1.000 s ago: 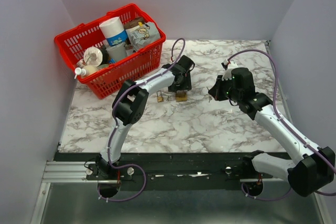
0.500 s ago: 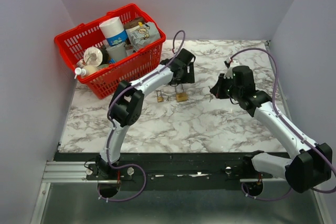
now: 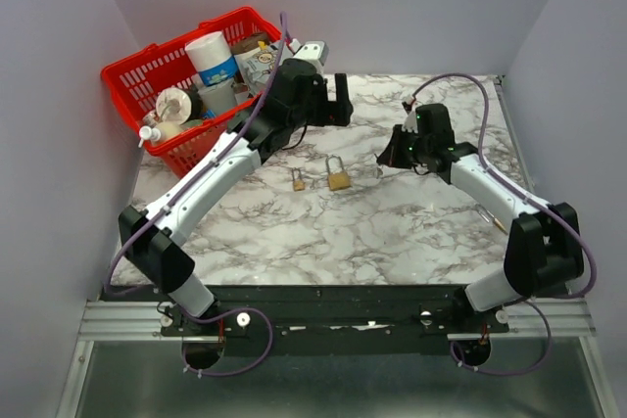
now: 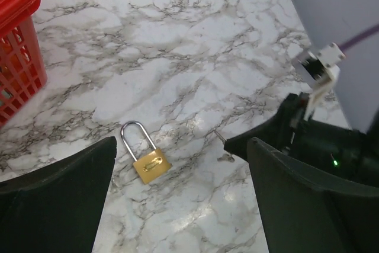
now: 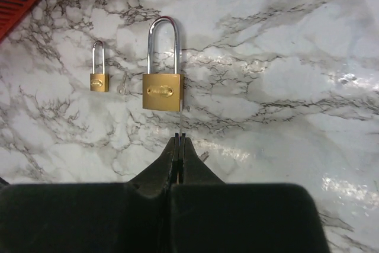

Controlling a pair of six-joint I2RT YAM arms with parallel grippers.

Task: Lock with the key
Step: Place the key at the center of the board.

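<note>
Right wrist view: right claw [image 5: 179,146] pinched tight on key [image 5: 179,118], tip in the air to the right of larger padlock [image 5: 161,90], flat on marble tabletop [image 5: 284,57]. Smaller padlock [image 5: 99,81] lies beside. Left claw [image 3: 338,113] gapes wide, hovers near red basket [image 3: 220,134].

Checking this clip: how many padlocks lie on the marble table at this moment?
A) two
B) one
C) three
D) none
A: the right wrist view shows a larger padlock and a smaller padlock lying apart, side by side, on the table.
</note>
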